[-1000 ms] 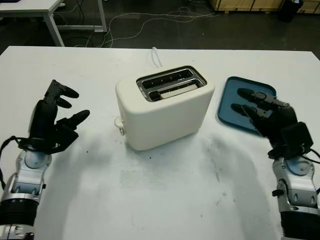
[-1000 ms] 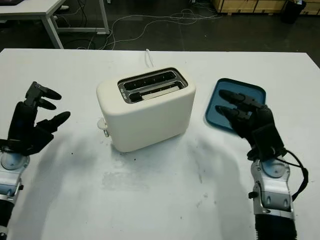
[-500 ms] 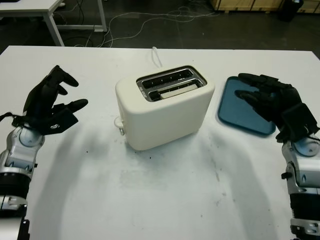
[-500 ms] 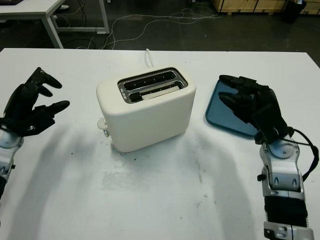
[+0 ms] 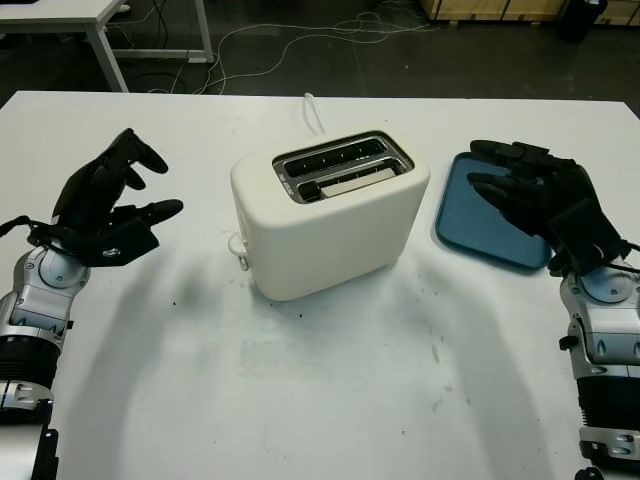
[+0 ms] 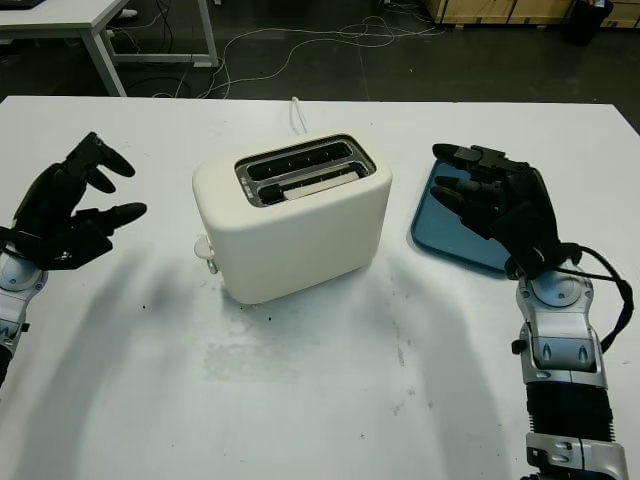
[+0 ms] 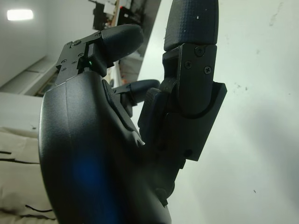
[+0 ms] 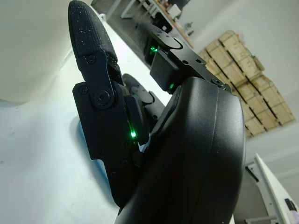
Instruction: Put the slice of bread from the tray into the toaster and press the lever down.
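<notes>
A cream two-slot toaster [image 5: 330,225] stands mid-table with a slice of bread [image 5: 350,181] sunk in its nearer slot. Its small lever knob [image 5: 237,246] sticks out of the left end, low down. The blue tray [image 5: 480,216] lies to the toaster's right with nothing on its visible part. My right hand [image 5: 530,190] hovers open over the tray's far right part. My left hand [image 5: 110,205] is open, raised above the table left of the toaster, well apart from it.
A white power cord [image 5: 312,112] runs from behind the toaster to the table's far edge. Beyond the table are a dark floor with cables [image 5: 300,40] and the legs of another desk [image 5: 105,50].
Both hands have risen and moved away from me. The right hand went further over the tray; the left turned and drifted slightly toward the toaster. Toaster, bread and tray stayed still.
</notes>
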Robot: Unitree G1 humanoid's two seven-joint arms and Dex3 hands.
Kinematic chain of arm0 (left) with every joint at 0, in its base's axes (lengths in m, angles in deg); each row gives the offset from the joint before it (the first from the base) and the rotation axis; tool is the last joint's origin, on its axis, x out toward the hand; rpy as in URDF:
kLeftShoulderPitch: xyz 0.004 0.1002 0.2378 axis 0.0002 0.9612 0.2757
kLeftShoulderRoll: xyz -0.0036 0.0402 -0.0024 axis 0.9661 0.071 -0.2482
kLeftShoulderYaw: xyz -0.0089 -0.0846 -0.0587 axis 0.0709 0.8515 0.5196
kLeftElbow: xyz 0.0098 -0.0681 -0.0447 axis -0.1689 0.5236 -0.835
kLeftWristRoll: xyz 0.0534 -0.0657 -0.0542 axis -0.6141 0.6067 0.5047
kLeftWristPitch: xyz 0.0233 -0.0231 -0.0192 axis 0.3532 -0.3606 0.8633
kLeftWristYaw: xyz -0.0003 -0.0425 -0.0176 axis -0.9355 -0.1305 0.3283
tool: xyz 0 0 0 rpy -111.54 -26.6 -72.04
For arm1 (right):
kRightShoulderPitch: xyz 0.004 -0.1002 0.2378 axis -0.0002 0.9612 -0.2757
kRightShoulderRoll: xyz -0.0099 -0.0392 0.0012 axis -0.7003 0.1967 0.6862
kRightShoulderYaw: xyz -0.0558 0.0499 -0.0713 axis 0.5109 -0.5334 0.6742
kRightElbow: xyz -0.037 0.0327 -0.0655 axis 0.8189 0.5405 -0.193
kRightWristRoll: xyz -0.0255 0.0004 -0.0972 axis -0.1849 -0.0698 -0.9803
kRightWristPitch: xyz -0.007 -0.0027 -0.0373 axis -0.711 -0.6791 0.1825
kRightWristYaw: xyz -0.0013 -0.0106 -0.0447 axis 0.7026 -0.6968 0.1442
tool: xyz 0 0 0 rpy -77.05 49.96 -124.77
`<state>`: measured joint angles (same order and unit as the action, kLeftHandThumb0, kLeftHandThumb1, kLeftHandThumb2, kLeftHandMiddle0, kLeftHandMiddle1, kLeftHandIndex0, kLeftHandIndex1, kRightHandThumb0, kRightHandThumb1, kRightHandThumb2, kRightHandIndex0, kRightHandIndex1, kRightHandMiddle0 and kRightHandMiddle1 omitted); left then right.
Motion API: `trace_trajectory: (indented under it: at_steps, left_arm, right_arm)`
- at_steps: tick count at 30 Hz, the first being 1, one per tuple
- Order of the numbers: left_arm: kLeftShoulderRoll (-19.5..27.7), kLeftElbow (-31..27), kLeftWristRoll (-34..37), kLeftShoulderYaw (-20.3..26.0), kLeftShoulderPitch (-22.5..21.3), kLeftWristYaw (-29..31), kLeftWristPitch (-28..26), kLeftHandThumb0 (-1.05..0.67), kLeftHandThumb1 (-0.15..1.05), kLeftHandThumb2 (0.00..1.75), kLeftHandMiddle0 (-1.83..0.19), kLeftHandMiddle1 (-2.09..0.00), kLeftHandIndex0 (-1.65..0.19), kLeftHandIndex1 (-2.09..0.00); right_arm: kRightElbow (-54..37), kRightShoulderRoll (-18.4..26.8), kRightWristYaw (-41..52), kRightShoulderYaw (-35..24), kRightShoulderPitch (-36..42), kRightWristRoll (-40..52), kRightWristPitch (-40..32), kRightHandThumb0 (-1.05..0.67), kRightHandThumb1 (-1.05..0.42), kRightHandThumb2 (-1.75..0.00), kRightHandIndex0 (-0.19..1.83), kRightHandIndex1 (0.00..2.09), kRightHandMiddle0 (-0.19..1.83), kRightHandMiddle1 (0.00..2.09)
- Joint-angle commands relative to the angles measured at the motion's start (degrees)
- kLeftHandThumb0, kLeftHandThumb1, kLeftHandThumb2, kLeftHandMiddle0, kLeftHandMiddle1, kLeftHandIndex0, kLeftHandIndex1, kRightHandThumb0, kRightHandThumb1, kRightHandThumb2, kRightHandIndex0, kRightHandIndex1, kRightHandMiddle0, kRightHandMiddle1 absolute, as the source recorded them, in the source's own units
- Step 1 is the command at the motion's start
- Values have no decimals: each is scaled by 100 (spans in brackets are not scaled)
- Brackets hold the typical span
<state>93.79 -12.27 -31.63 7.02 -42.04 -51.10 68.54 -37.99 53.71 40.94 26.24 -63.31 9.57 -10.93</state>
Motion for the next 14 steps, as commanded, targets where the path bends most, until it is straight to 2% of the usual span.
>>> trace_trajectory:
  at_steps: [1,14]
  left_arm:
    - [17,-12,27,-16,18,16,18,-105,92,43,-17,-175,0,-175]
    - [-37,63,28,-22,32,-48,74,-105,92,43,-19,-175,0,-175]
  right_arm:
    - [-82,-12,-34,7,60,-10,140,-82,-92,-2,82,0,72,0]
    - [-150,-57,-13,7,124,26,65,-83,-92,-2,83,0,73,0]
